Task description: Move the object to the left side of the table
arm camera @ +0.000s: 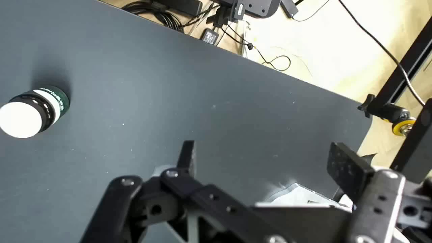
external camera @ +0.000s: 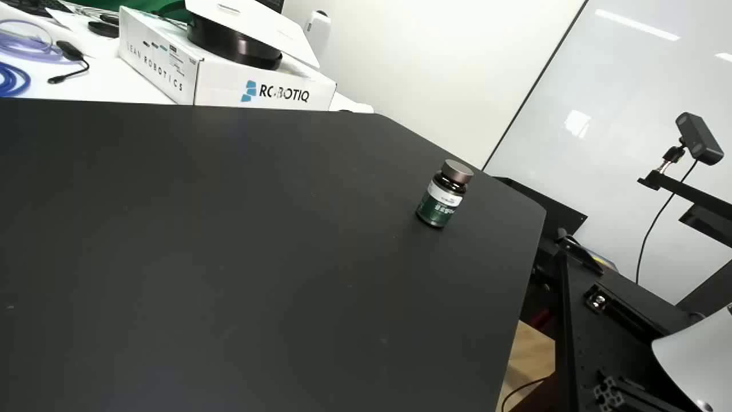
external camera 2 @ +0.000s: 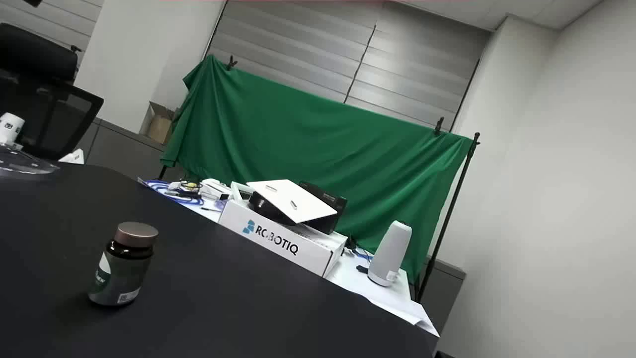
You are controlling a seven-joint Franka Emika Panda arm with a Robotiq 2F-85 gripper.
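- Dark capped bottle (external camera: 440, 197): is standing upright on the matte black tabletop (external camera: 229, 257), with its brown-toned cap (external camera: 457, 171) uppermost and its green-and-white label (external camera: 440, 203) showing in an exterior view
- Bottle location: in that view it is occupying the right-hand part of the tabletop, near the edge that is running beside the white wall (external camera: 412, 68); in the wrist view it is sitting at the left border
- Robotiq gripper (arm camera: 268, 162): is appearing in the wrist view in the released condition; its two black fingers (arm camera: 347, 168) are standing wide apart, the tabletop is showing between them, and the bottle is standing well apart from both
- White Robotiq carton (external camera: 263, 88): is standing beyond the tabletop in both exterior views, supporting a round black unit (external camera: 231, 46) and a tilted white panel (external camera: 257, 20)
- Green cloth (external camera 2: 318, 154): is hanging behind the carton in an exterior view
- Black camera (external camera: 699, 138): is sitting on a black bracket (external camera: 697, 196) at the right in an exterior view
- Black cables (arm camera: 158, 15): are lying on the floor (arm camera: 324, 64) in the wrist view
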